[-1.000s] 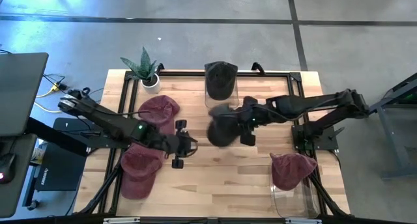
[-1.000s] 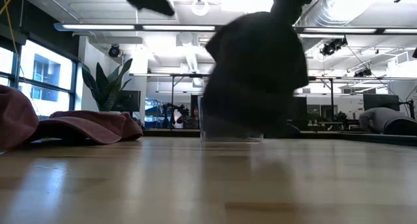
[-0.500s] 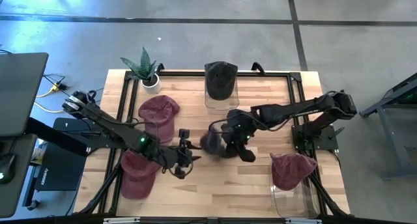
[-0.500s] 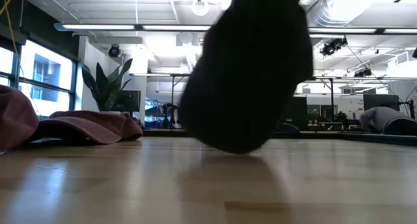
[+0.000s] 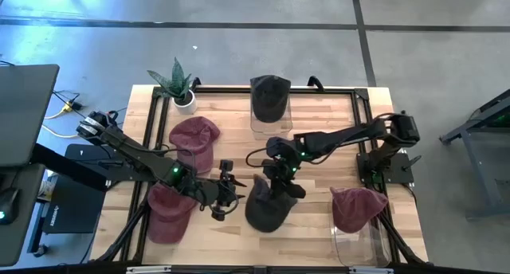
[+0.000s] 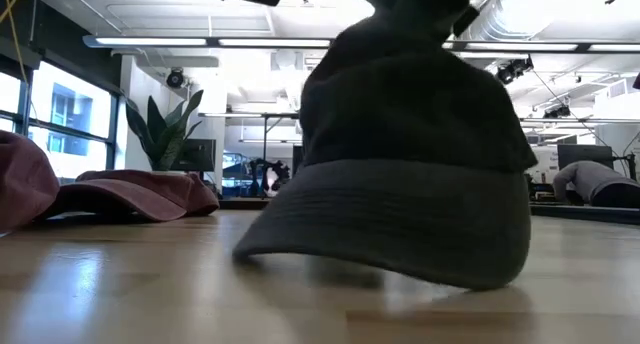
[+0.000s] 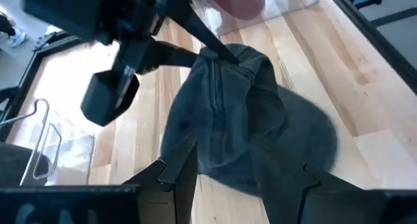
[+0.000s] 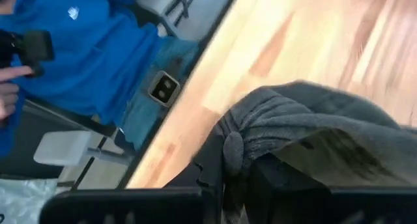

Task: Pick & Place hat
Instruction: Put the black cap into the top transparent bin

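A dark grey hat (image 5: 263, 209) sits low over the table's near centre, its brim (image 6: 400, 234) toward the near edge. My right gripper (image 5: 280, 183) is shut on its crown from the far side. My left gripper (image 5: 229, 189) stands open just left of the hat; in the left wrist view the hat (image 7: 254, 120) lies beyond its two spread fingers, which touch nothing. Whether the brim rests on the tabletop or hangs just above it, I cannot tell. My right gripper pinches a bunched fold of the crown's cloth (image 8: 242, 136) between its two fingers, at the top of the crown (image 7: 218, 55). The fingers slant down from the table's far right. The hat hangs below them, brim lowest and close to the tabletop.
Two maroon hats (image 5: 195, 138) (image 5: 169, 212) lie at the table's left. Another maroon hat (image 5: 358, 206) sits on a clear stand at the near right, a dark hat (image 5: 271, 99) on a clear stand at the far middle. A potted plant (image 5: 177, 87) stands far left. A person in blue (image 8: 85, 48) is at the table's near side.
My right gripper has swung down and toward the table's near edge, tipping over, with the dark grey hat; the hat has gone from mid-air before the far stand down to the near centre. My left gripper has edged toward the near edge, then kept still.
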Tool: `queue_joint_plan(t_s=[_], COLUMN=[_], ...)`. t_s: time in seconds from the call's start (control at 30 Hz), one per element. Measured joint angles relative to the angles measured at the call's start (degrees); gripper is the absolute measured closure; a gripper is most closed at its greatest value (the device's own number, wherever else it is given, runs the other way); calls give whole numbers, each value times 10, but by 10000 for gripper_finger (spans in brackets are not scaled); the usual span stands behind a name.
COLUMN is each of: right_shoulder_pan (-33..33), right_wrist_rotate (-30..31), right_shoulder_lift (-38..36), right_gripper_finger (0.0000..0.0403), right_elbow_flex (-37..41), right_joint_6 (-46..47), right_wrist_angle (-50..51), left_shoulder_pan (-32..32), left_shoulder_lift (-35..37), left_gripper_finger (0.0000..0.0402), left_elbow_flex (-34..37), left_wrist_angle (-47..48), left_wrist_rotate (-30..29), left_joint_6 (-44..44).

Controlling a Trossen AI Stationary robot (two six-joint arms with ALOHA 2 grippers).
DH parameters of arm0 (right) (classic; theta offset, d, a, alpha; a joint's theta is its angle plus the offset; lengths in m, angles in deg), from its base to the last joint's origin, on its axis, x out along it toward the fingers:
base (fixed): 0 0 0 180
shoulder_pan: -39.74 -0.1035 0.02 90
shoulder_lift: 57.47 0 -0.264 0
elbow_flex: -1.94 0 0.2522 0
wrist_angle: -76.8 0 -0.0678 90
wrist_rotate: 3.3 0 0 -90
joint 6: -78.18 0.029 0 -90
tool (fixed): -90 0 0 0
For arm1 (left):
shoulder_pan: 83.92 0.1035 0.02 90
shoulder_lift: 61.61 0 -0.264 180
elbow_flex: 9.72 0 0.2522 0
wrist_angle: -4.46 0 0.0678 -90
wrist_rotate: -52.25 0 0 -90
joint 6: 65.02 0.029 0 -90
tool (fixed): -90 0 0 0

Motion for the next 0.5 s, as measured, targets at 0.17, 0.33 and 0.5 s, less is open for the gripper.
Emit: queue_joint_plan(t_s=[0.17, 0.33, 0.5], right_shoulder_pan=[20, 53, 78], right_wrist_rotate=[2, -1, 35], right_shoulder_lift=[19, 16, 4], right_gripper_finger=[323, 233, 162], right_elbow_flex=[2, 1, 1], right_joint_6=[24, 32, 28], right_wrist_angle=[-8, -3, 87], left_shoulder_pan=[0, 0, 0], left_shoulder_lift=[0, 0, 0], left_gripper_finger=[263, 263, 263], left_elbow_flex=[0, 0, 0], left_wrist_angle=[8, 18, 54], left_wrist_rotate=[16, 64, 101], left_joint_6=[-9, -19, -76])
